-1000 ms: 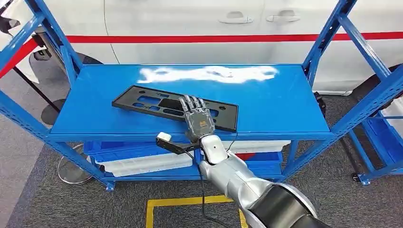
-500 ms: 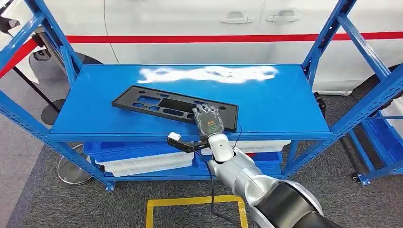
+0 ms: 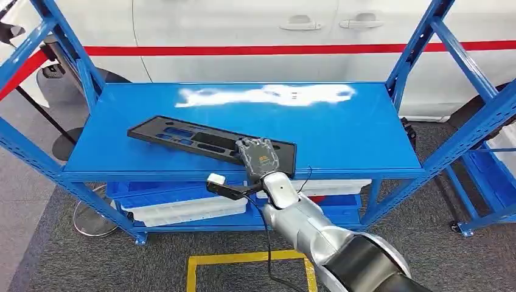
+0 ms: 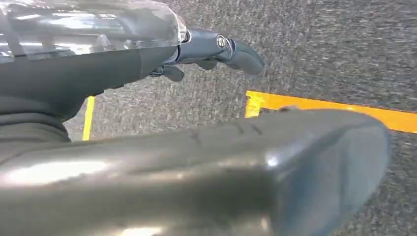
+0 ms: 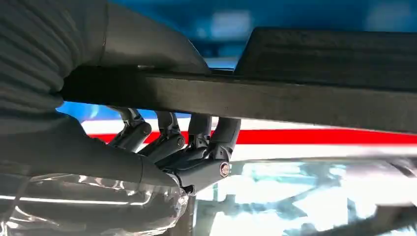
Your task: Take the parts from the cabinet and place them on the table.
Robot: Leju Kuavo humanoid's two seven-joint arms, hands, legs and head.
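Note:
A long black plastic part (image 3: 182, 137) with several cut-outs lies across the blue cabinet's top shelf (image 3: 347, 131), near its front edge. My right hand (image 3: 258, 157) grips the part at its right near end, with the back of the hand up. In the right wrist view the dark fingers (image 5: 196, 147) curl around one side of the part's edge (image 5: 295, 98) and the thumb presses the other side. My left hand (image 4: 196, 157) hangs over grey carpet, its fingers (image 4: 231, 49) apart with nothing in them.
Blue uprights stand at the shelf's corners. A lower shelf holds white and blue trays (image 3: 182, 207). A white car with a red stripe (image 3: 243, 36) is behind the cabinet. Yellow floor tape (image 3: 243, 258) marks the carpet in front.
My right hand went from lying flat on the part to closing its fingers around the near edge. The part has shifted left along the shelf in its grip.

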